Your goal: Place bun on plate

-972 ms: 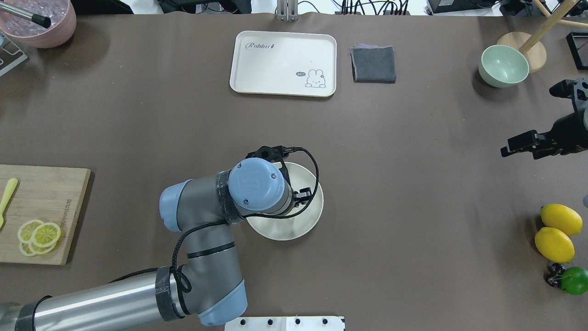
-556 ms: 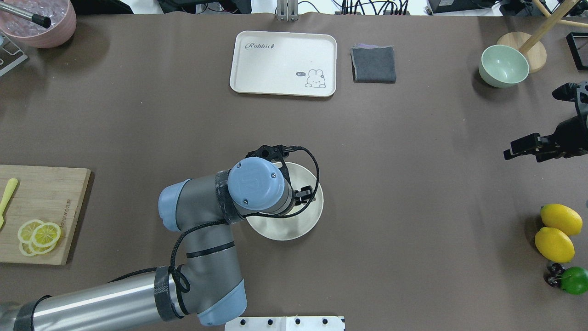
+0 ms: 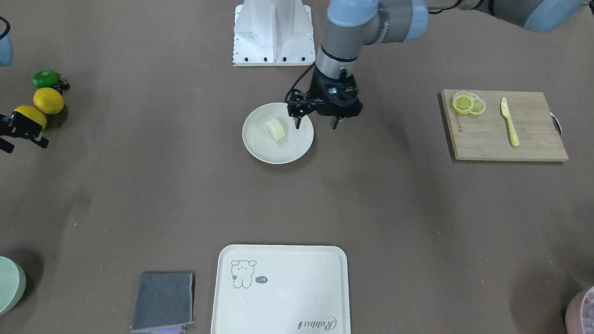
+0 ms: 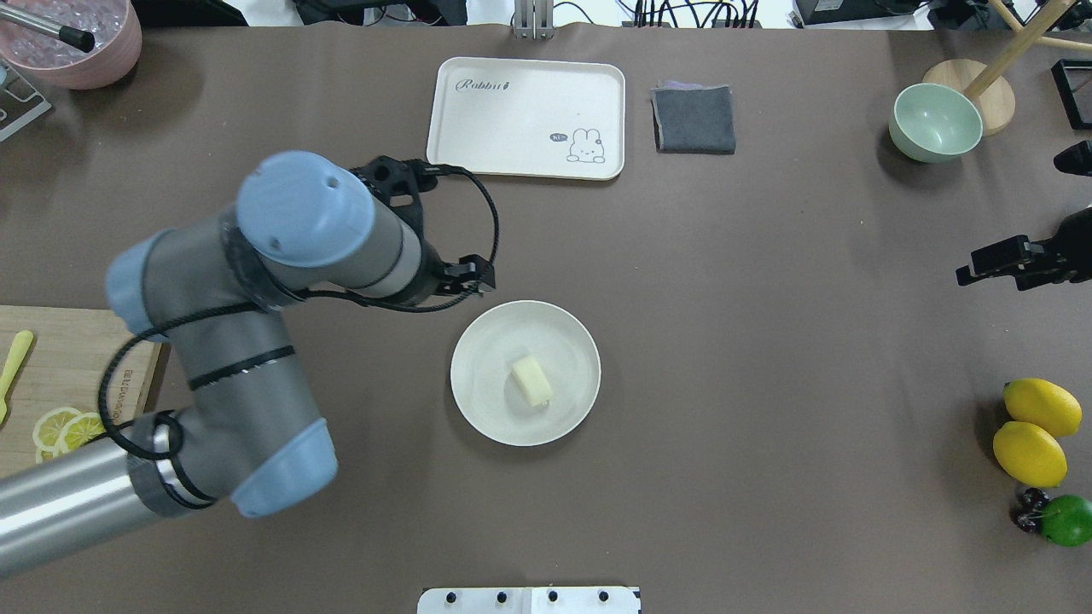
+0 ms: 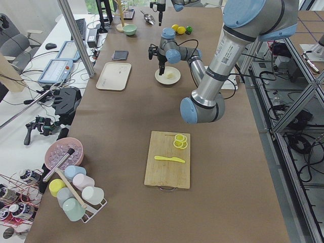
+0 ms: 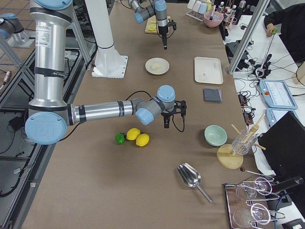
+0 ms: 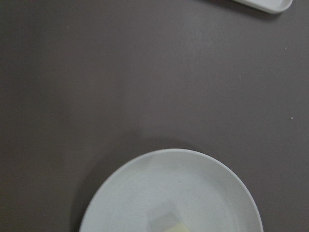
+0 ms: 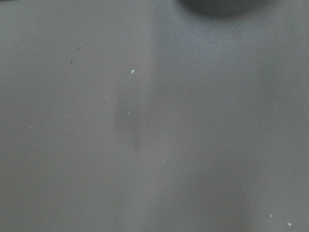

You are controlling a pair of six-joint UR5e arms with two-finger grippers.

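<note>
The bun (image 4: 531, 380) is a small pale cream lump lying near the middle of the round cream-white plate (image 4: 483, 409). The front-facing view shows the bun (image 3: 275, 129) on the plate (image 3: 260, 153) with nothing touching it. My left gripper (image 3: 315, 125) hangs open and empty high above the table, beside the plate on the robot's left. From overhead the wrist partly hides its fingers. The left wrist view shows the plate (image 7: 145, 193) below. My right gripper (image 4: 990, 260) is open and empty, far off at the table's right side.
A cream tray (image 4: 525, 118) and a grey folded cloth (image 4: 694, 119) lie at the back. A green bowl (image 4: 936, 122) is back right; two lemons (image 4: 1036, 431) and a lime (image 4: 1066, 520) front right. A cutting board (image 3: 506, 134) with lemon slices is left.
My left arm has risen and swung back-left off the plate, uncovering the bun now lying on it. My right gripper has drifted a little farther right.
</note>
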